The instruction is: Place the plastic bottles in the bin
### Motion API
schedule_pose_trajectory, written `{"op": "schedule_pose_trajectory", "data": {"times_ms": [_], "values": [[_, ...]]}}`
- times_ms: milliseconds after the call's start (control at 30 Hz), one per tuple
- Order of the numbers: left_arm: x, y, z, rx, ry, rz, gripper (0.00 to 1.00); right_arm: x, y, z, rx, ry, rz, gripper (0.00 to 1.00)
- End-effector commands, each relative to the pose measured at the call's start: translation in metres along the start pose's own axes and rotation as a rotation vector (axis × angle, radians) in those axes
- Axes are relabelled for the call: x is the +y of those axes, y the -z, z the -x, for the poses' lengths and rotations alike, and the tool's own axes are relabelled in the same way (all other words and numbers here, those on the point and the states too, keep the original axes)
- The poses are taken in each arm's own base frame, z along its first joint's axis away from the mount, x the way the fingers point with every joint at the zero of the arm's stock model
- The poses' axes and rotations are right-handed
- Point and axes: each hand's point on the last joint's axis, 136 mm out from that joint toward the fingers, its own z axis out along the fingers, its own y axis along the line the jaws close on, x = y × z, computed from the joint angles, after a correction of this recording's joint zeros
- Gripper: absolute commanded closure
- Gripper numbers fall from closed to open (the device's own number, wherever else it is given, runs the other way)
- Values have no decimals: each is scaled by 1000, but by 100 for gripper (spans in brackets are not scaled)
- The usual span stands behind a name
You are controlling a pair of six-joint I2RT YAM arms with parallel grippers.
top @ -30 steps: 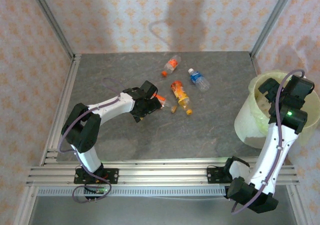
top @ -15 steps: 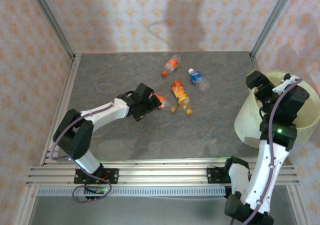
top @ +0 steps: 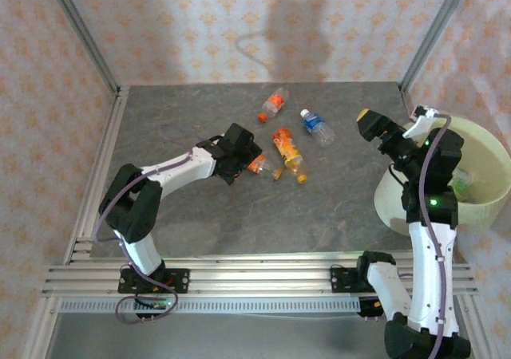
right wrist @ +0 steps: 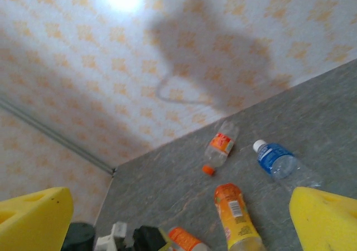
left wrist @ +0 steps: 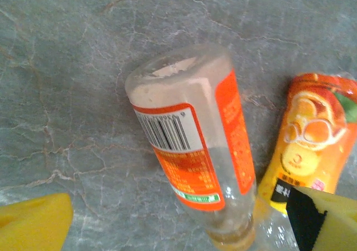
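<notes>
– Jaws of the left gripper [left wrist: 178, 223] are standing wide around the clear, orange-labelled plastic bottle [left wrist: 189, 150] lying on the grey bench [top: 200, 215], probably lining up a grasp.
– The right gripper [top: 395, 126] is hanging open, empty, by the round pale yellow-green bin [top: 479, 207], leaving its mouth free.

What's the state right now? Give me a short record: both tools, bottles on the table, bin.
left tool: open, pads either side of the barcode bottle, not gripping
right tool: open, empty, raised beside the bin
bottles on table: four lying down; barcode bottle, juice bottle, blue-label bottle, far orange-label bottle
bin: right edge of table
</notes>
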Motion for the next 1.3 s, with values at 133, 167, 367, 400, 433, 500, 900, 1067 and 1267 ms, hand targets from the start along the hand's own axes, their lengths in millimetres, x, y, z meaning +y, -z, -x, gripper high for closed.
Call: {"op": "schedule_pose_trajectory", "data": {"times_ms": [133,167,367,400,433,500,900,1067,1267], "values": [[-17,-22,13,-51,68,54,4,29,6,-3,-4,64,104,1],[-12,-32,15,-59,75,77,6,30,6,-7,7,59,109,1],[0,-46,30,-126,135,101,14,38,11,-28,98,70,136,1],[2,-49,30,-129,135,109,14,38,12,-31,109,73,141,1],[4,-52,31,-132,136,118,15,38,14,-34,116,79,142,1],[6,-59,30,-124,145,126,18,36,15,-38,127,86,142,1],[-29,-47,43,-161,80,-65,50,39,16,-58,199,107,197,1],[-63,-3,52,-230,-13,-276,53,44,6,-65,220,91,245,1],[-109,69,51,-267,-289,-455,57,65,-12,-97,335,145,314,1]]}}
